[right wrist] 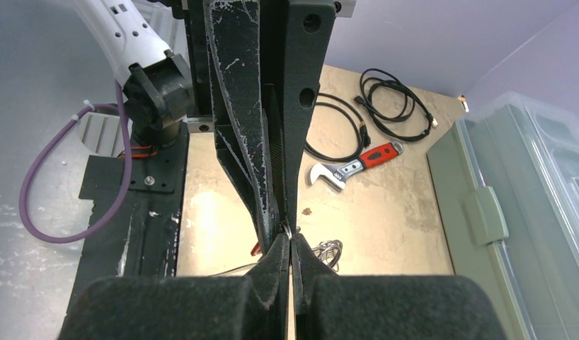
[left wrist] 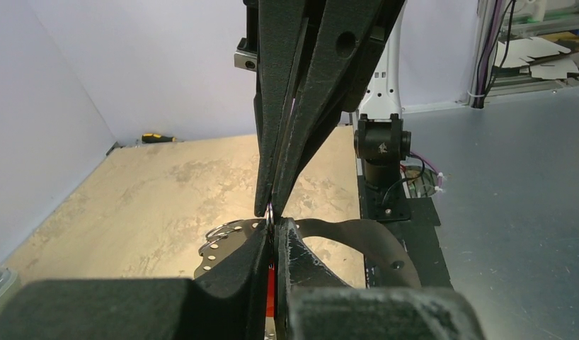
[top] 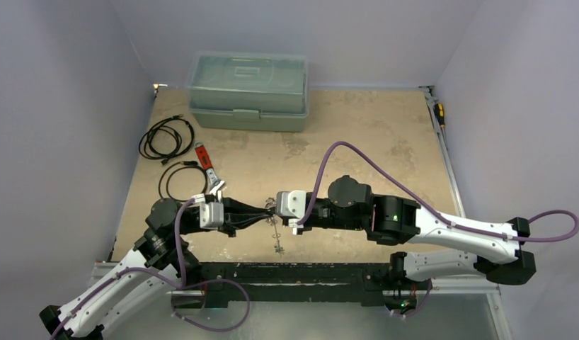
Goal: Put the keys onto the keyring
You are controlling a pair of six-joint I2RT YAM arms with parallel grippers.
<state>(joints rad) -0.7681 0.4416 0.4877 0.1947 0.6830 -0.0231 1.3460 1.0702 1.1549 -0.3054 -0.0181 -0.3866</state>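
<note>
Left jaws and right jaws, both pressed together, meet tip to tip on thin metal too fine to identify, while the keyring (left wrist: pixel 210 237) and keys (top: pixel 276 241) hang just beneath, over the worktop's (top: pixel 357 142) near edge, equally close to both arms.

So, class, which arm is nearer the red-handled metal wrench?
Left. The left arm has its wrist just beside the wrench; the right arm lies farther off to the right.
</note>
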